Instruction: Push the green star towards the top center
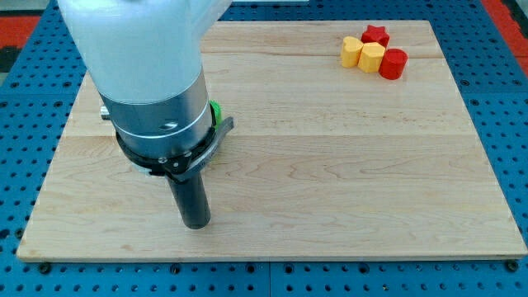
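Camera view, green star (215, 111) mostly hidden behind arm, my tip (196, 223) below it

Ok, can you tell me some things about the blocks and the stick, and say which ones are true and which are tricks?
1. Four blocks sit bunched at the view's top right: red star, two yellow blocks, red cylinder. True.
2. My tip touches the red cylinder. False: it is far off, at the view's lower left.
3. The green block is mostly hidden behind the arm. True.
4. A blue block lies on the wooden board. False: none shows.
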Available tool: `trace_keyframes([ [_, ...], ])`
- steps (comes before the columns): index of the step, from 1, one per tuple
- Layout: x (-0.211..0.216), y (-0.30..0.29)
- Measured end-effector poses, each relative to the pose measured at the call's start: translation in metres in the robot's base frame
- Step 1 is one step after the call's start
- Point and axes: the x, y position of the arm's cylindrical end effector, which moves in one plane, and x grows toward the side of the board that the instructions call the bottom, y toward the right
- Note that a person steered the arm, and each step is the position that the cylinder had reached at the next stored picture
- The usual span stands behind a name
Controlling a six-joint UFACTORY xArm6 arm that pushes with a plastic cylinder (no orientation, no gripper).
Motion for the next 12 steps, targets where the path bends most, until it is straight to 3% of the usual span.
trace_keyframes([
  [1,0.0,0.001],
  [3,-0.019,0.153],
  [4,-0.054,0.183],
  [5,-0.051,0.159],
  [6,-0.025,0.072],
  [7,-0.033,-0.028],
  [9,-0.115,-0.012],
  [10,-0.127,-0.008],
  [12,-0.202,0.066],
])
